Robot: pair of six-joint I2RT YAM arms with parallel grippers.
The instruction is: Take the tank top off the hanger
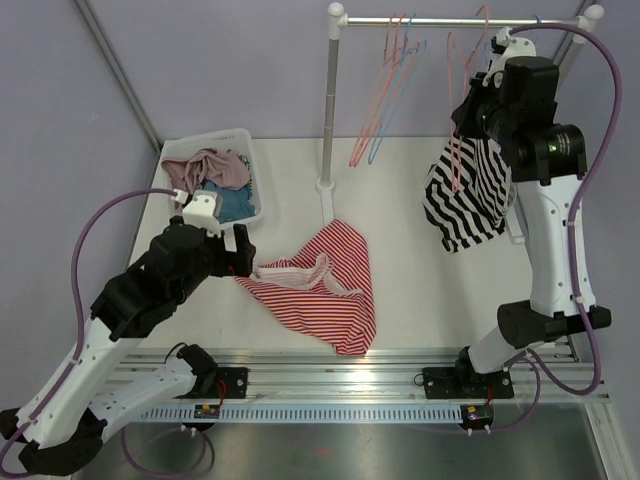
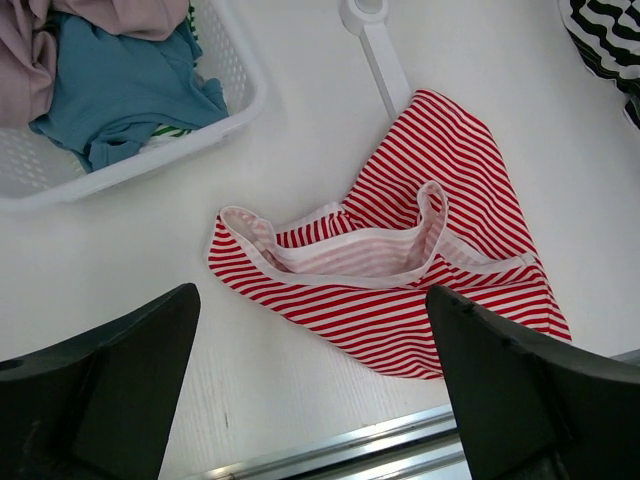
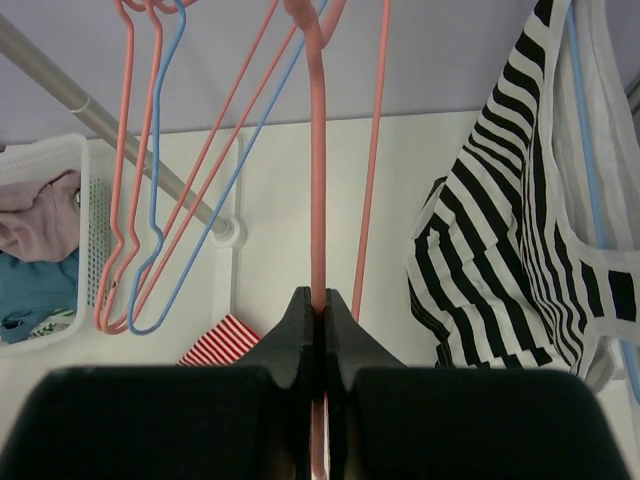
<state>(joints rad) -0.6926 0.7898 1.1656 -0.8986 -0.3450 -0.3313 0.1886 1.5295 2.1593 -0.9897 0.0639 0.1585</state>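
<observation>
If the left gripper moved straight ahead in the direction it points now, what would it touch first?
Most likely the red-and-white striped tank top, which lies crumpled on the white table, in line with the gap between the fingers of the open left gripper. Depth is unclear.

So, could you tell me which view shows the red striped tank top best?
Left wrist: the red striped tank top lies large and central. Top external shows it whole but smaller; right wrist catches only a corner.
</observation>
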